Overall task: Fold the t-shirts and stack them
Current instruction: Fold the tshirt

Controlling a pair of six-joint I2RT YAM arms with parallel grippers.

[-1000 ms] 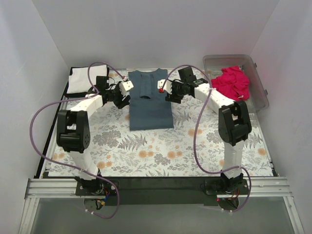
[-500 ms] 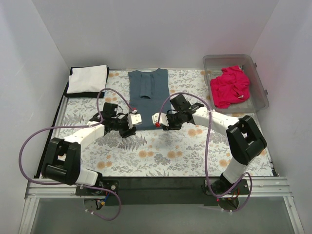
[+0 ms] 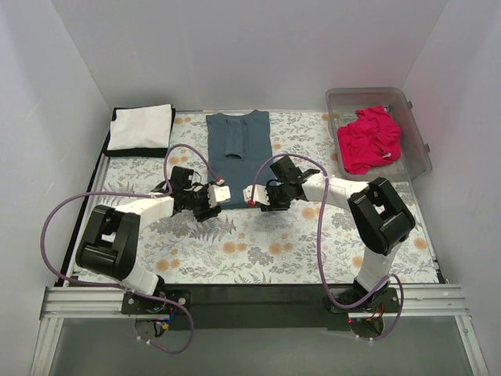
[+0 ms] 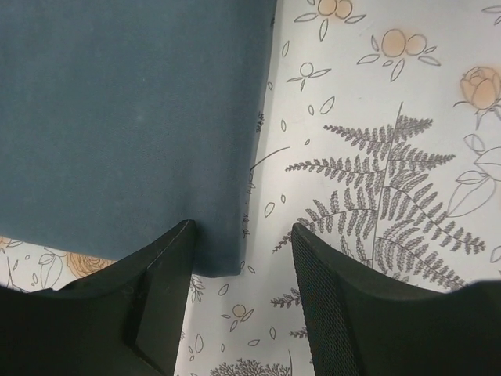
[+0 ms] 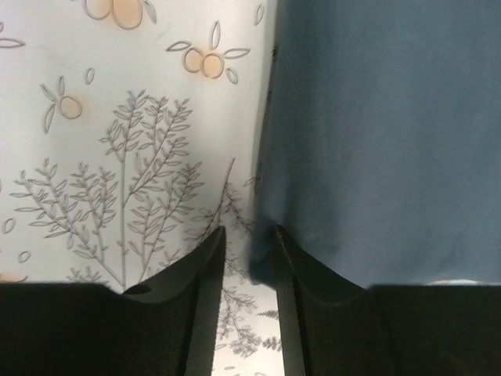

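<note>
The dark slate-blue t-shirt [image 3: 239, 153] lies flat on the floral cloth, folded into a long strip with its collar at the far end. My left gripper [image 3: 221, 196] is at its near left corner. In the left wrist view that gripper [image 4: 243, 235] is open, and the shirt's corner [image 4: 215, 254] lies between the fingers beside the left one. My right gripper [image 3: 252, 196] is at the near right corner. Its jaws [image 5: 249, 235] stand narrowly open around the hem corner [image 5: 262, 262]. A white t-shirt [image 3: 141, 127] lies folded on a black one [image 3: 133, 151] at the back left. The magenta-pink t-shirt [image 3: 369, 137] is crumpled in the bin.
The clear plastic bin [image 3: 415, 157] stands at the back right against the wall. The floral cloth [image 3: 258, 243] covers the table. White walls close in the left, back and right sides. Purple cables loop from both arms over the cloth.
Both arms have come from the shirt's upper middle toward me, to its near hem corners. The right jaws have narrowed. The blue shirt has not moved.
</note>
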